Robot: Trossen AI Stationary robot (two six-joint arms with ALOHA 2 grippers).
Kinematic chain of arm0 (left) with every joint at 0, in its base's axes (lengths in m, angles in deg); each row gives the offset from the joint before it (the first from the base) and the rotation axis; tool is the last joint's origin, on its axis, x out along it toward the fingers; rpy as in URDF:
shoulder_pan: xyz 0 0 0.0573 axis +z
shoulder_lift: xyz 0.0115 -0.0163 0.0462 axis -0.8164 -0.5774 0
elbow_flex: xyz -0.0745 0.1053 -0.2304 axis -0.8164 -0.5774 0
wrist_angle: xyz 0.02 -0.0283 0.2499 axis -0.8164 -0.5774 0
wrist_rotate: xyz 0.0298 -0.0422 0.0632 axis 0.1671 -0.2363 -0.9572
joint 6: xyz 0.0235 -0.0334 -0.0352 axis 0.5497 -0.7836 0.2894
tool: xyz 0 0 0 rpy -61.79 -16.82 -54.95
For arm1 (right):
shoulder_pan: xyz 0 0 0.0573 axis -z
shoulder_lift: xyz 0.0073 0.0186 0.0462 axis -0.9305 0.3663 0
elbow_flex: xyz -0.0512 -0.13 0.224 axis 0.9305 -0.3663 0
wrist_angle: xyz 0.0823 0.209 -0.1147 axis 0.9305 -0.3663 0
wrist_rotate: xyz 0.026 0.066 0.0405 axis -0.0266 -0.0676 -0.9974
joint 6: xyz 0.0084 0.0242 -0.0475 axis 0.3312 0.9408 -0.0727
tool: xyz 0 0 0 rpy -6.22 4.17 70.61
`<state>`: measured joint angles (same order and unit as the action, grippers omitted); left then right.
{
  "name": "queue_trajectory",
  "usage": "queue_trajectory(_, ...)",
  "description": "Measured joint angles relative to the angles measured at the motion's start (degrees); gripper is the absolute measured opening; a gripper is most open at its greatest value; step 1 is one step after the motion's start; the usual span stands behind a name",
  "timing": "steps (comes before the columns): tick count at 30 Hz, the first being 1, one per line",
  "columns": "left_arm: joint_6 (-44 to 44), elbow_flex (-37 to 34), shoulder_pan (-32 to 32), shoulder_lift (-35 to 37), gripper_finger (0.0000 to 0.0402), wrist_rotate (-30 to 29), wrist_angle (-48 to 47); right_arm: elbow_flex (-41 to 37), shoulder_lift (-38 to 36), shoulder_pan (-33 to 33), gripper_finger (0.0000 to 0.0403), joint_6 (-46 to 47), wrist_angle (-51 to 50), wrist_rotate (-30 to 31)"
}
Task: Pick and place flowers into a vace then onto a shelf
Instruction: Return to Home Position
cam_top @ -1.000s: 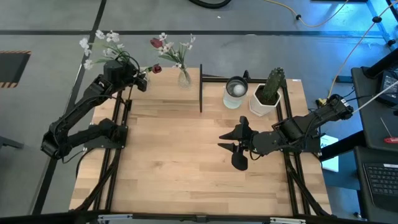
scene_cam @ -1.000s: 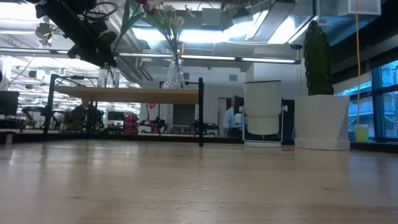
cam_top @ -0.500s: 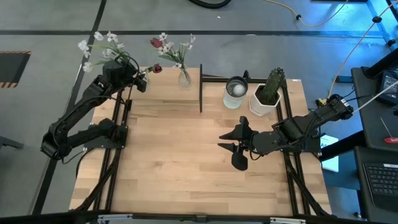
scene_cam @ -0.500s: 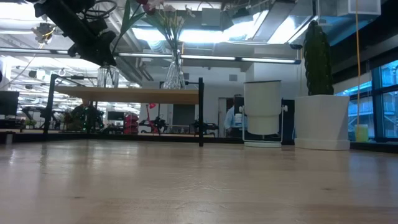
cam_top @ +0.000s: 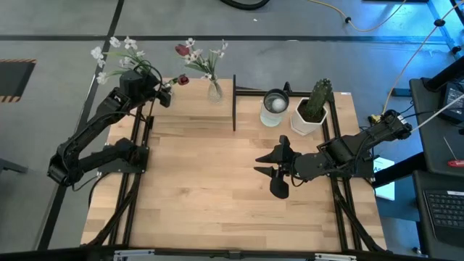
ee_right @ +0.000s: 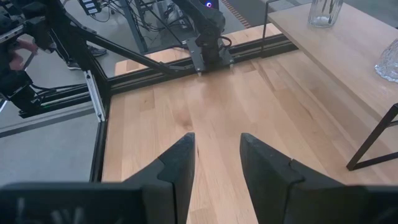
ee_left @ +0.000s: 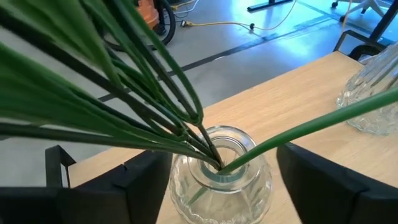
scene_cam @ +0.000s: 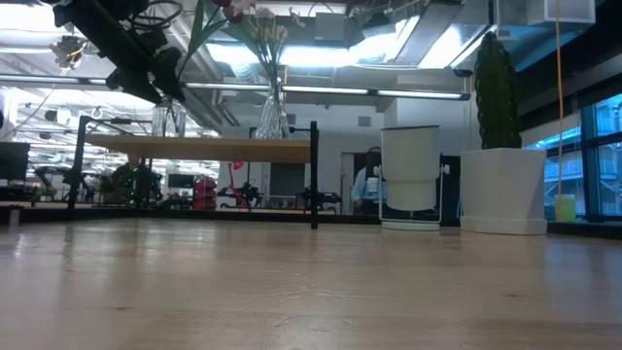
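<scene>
Where left end effector (ee_left: pixel 222 160) flanks the vase (ee_left: pixel 239 186), its base is hidden.

Left gripper (cam_top: pixel 136 81): we saw it shift only a touch, toward 9 o'clock.
White flowers (cam_top: pixel 116 52): we saw them drift faintly toward 9 o'clock too.

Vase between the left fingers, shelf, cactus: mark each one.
vase (ee_left: pixel 233 183), left wrist view, on its glass belly.
shelf (scene_cam: pixel 214 150), low view, on the board's front edge.
cactus (cam_top: pixel 319 98), high view, on its green stem.
</scene>
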<state>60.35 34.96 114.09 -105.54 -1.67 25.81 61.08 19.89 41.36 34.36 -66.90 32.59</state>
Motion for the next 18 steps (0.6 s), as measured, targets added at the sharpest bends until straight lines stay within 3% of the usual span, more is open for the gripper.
queue_trajectory(5, -1.77, 0.00, 0.01, 0.00, 0.0307, 0.56, -0.26, 0.00, 0.00, 0.00, 0.0130, 0.00, 0.00, -0.01)
queue_trajectory(11, -4.18, 0.00, -0.01, 0.20, 0.0307, 6.21, -0.38, 0.00, 0.00, 0.00, 0.0130, 0.00, 0.00, -0.07)
queue_trajectory(18, -4.29, 0.00, 0.01, 1.43, 0.0306, 1.02, -2.66, 0.00, 0.00, -0.01, 0.0130, 0.22, -0.02, -0.13)
